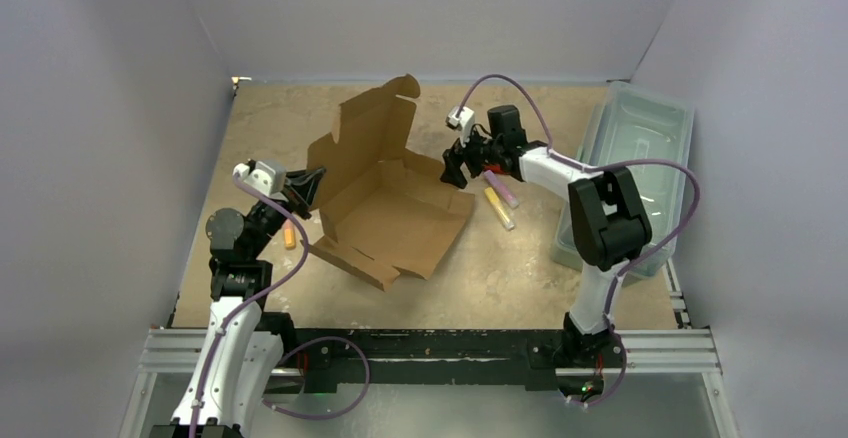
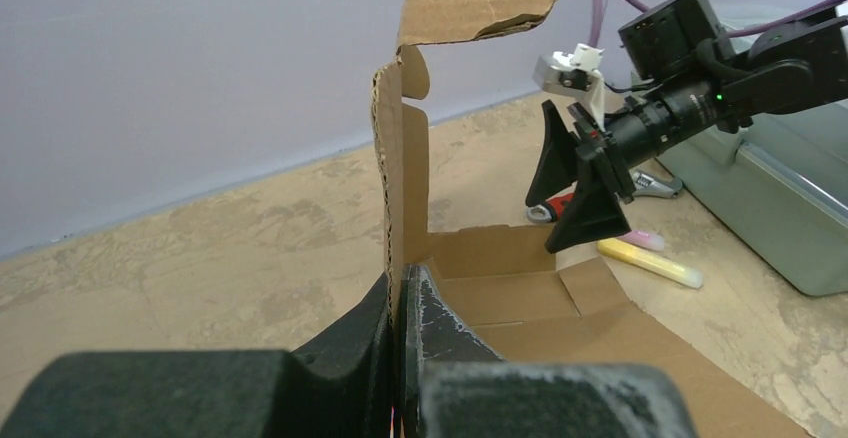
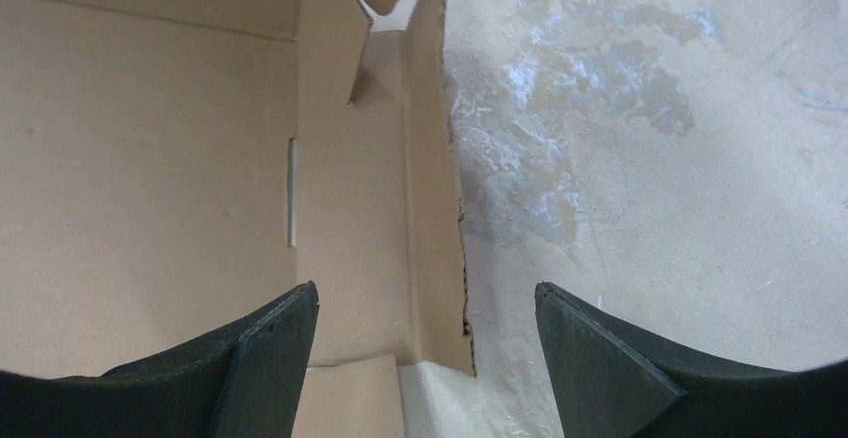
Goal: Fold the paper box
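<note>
Left gripper [image 2: 404,293] tight on an upright flap of the paper box [image 1: 400,220]; right gripper [image 3: 425,290] wide apart over its side edge

Left arm is raised high, elbow bent, wrist pointing forward. The left gripper [image 1: 300,190] is pinched tight on an upright wall of the paper box [image 1: 395,213], with the cardboard edge sandwiched flat between both fingers [image 2: 445,323]. Right arm goes up from its base, then the forearm swings out to the left, wrist tipped downward. The right gripper [image 1: 455,168] has its jaws spread wide, and nothing is touching either finger.
</note>
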Controlling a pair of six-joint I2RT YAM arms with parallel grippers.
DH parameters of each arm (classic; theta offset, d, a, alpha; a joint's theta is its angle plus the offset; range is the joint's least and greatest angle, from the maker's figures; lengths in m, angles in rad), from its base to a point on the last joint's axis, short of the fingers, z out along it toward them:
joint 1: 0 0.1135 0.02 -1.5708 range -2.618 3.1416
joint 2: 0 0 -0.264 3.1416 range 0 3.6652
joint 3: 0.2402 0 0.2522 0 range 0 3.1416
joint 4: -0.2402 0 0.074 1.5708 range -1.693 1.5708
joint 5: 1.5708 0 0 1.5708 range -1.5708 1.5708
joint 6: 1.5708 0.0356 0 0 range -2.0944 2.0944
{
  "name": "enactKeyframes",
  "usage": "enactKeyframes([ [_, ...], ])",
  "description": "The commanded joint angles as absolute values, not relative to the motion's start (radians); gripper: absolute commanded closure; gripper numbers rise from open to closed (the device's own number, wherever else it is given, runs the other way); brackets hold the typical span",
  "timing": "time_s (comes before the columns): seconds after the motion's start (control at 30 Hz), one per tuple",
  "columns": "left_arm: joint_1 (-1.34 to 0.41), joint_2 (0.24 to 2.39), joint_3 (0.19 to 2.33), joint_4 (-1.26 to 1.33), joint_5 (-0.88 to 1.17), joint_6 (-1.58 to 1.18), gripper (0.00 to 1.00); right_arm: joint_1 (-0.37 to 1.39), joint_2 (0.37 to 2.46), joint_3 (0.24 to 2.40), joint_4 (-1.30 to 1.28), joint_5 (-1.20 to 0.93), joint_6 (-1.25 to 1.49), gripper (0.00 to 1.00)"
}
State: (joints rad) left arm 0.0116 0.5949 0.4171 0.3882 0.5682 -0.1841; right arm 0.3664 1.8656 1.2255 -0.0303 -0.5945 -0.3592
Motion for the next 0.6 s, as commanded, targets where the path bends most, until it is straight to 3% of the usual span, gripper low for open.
enactKeyframes([
  [0.0,0.007,0.584,0.429,0.442,0.577,-0.203,1.00,0.374,1.915,1.333,-0.015,-0.521,-0.289,0.20],
  [0.17,0.007,0.589,0.428,0.446,0.579,-0.207,1.00,0.376,2.002,1.407,-0.031,-0.526,-0.256,0.34],
  [0.33,0.008,0.597,0.429,0.450,0.566,-0.231,1.00,0.385,2.029,1.449,-0.082,-0.539,-0.308,0.61],
  [0.43,0.007,0.598,0.432,0.447,0.550,-0.249,1.00,0.389,2.027,1.447,-0.103,-0.542,-0.319,0.83],
  [0.47,0.008,0.599,0.435,0.448,0.542,-0.256,1.00,0.393,2.021,1.443,-0.105,-0.544,-0.323,0.96],
  [0.57,-0.016,0.611,0.436,0.448,0.503,-0.307,1.00,0.394,1.965,1.394,-0.096,-0.545,-0.329,1.00],
])
